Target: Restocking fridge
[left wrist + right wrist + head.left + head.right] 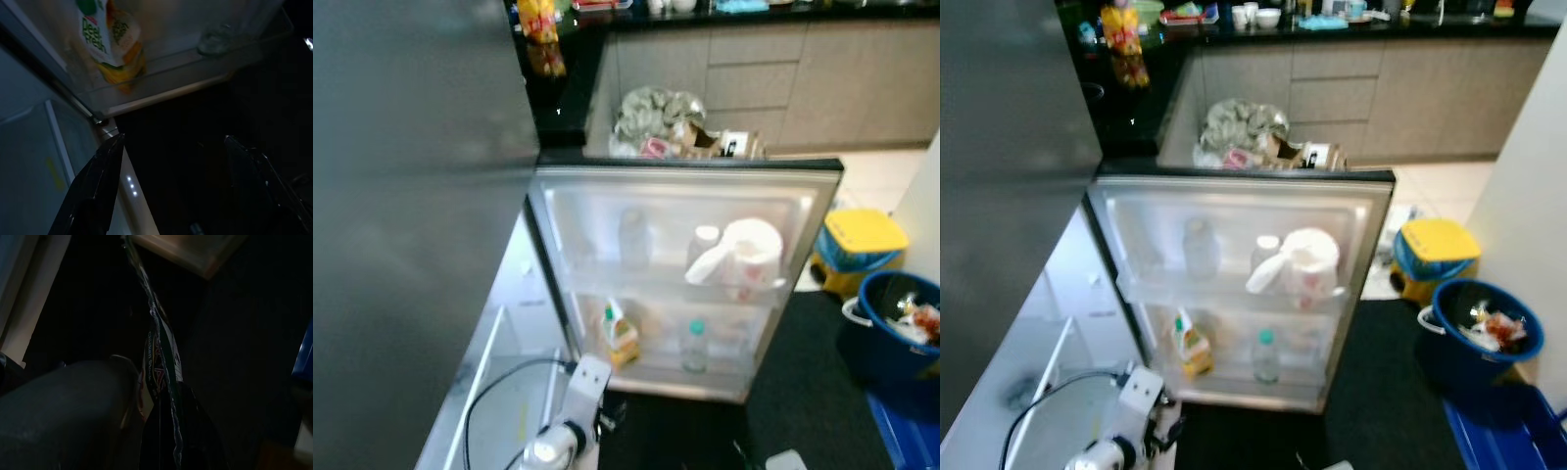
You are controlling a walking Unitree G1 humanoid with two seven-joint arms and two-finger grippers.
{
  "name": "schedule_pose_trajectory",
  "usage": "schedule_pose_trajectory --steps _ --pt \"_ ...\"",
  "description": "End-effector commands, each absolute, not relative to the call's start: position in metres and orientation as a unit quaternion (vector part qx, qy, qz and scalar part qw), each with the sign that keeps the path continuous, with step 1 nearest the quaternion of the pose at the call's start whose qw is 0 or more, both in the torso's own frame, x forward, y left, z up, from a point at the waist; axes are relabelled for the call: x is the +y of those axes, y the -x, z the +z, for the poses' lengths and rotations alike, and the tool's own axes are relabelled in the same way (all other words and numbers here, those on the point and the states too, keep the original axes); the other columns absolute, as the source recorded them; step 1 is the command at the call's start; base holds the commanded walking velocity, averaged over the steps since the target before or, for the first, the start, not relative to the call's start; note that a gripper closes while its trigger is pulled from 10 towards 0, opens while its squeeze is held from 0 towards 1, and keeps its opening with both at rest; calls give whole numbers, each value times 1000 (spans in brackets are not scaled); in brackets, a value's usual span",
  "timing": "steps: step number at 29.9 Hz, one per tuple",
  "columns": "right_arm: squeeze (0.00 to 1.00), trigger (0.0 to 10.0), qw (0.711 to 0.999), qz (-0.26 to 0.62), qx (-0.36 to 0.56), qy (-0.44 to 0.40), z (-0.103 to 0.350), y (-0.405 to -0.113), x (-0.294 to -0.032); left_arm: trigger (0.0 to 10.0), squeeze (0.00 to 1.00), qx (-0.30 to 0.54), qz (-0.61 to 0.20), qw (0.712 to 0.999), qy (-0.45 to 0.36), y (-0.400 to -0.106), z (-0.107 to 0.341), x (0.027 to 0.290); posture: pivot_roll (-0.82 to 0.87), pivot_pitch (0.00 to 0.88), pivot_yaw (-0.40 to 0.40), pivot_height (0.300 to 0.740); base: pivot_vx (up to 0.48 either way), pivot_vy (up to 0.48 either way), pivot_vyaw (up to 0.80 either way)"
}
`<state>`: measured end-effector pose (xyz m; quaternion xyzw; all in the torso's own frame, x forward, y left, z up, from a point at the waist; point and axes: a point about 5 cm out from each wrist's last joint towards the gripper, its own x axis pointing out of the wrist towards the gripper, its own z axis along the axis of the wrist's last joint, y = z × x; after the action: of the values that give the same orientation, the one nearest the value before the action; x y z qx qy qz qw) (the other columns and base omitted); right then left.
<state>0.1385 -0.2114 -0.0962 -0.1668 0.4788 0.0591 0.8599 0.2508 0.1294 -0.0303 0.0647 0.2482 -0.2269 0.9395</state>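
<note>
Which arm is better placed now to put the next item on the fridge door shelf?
Right, probably. Its gripper is shut on a green packet, ready to place. The left gripper has open, empty jaws beside the lower door shelf, near the juice carton.

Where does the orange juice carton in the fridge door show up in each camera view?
Left eye view: juice carton in the door's lower shelf, at its left end.
Right eye view: same spot, lower shelf, left end.
Left wrist view: carton ahead of the open left gripper.
Right wrist view: no carton that I can make out.
Shared landmark: the clear bottle standing to the carton's right on that shelf.
</note>
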Motion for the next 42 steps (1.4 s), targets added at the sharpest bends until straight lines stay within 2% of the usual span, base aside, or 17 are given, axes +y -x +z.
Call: schedule_pose_trajectory --steps 1,10,11,12,18,20,23,25,27,34,38,39,40,41,42 --pt "0 10000 866 60 466 170 -94 -143 -212 10000 0 255 -216 940 -62 -248 -33 132 -142 35 90 740 0 -247 0" --pt "0 10000 871 63 456 169 -91 -148 -212 10000 0 259 -185 946 -69 -252 -32 137 -135 33 77 740 0 -27 0" --pt "0 10000 883 57 437 160 -85 -161 -214 10000 0 255 -173 949 -70 -253 -32 140 -123 32 63 740 0 0 0" --pt "0 10000 883 57 437 160 -85 -161 -214 10000 0 255 -173 949 -70 -253 -32 140 -123 32 63 740 0 0 0" --pt "0 10000 904 109 372 180 -65 -205 -199 10000 0 258 -147 953 -66 -251 -33 151 -100 28 39 740 0 0 0" --pt "0 10000 904 109 372 180 -65 -205 -199 10000 0 258 -147 953 -66 -251 -33 151 -100 28 39 740 0 0 0" --pt "0 10000 907 164 335 196 -52 -228 -180 10000 0 262 -145 951 -74 -248 -35 154 -72 18 16 740 0 0 0" --pt "0 10000 904 183 328 203 -50 -232 -174 10000 0 263 -147 951 -75 -247 -35 154 -72 18 16 740 0 0 0" --pt "0 10000 891 238 319 219 -48 -237 -156 10000 0 245 -160 951 -103 -248 -33 152 -19 6 -38 740 0 0 0" --pt "0 10000 887 273 281 245 -43 -240 -146 10000 0 167 -212 957 -108 -254 -15 144 8 5 -65 740 0 0 0" --pt "0 10000 887 306 252 235 -35 -245 -141 10000 0 117 -314 936 -106 -257 0 132 22 0 -72 740 0 0 0" --pt "0 10000 882 328 240 237 -32 -247 -139 10000 161 102 -361 919 -124 -257 5 126 23 0 -67 740 0 0 0" --pt "0 10000 882 328 240 237 -32 -247 -139 10000 161 102 -361 919 -124 -257 5 126 23 0 -67 740 0 0 0" --pt "0 10000 877 347 230 241 -29 -248 -137 10000 741 91 -402 901 -136 -257 10 121 22 0 -62 740 0 0 0" --pt "0 10000 873 363 214 244 -24 -251 -137 10000 1000 82 -451 877 -144 -257 15 116 20 0 -56 740 0 0 0"
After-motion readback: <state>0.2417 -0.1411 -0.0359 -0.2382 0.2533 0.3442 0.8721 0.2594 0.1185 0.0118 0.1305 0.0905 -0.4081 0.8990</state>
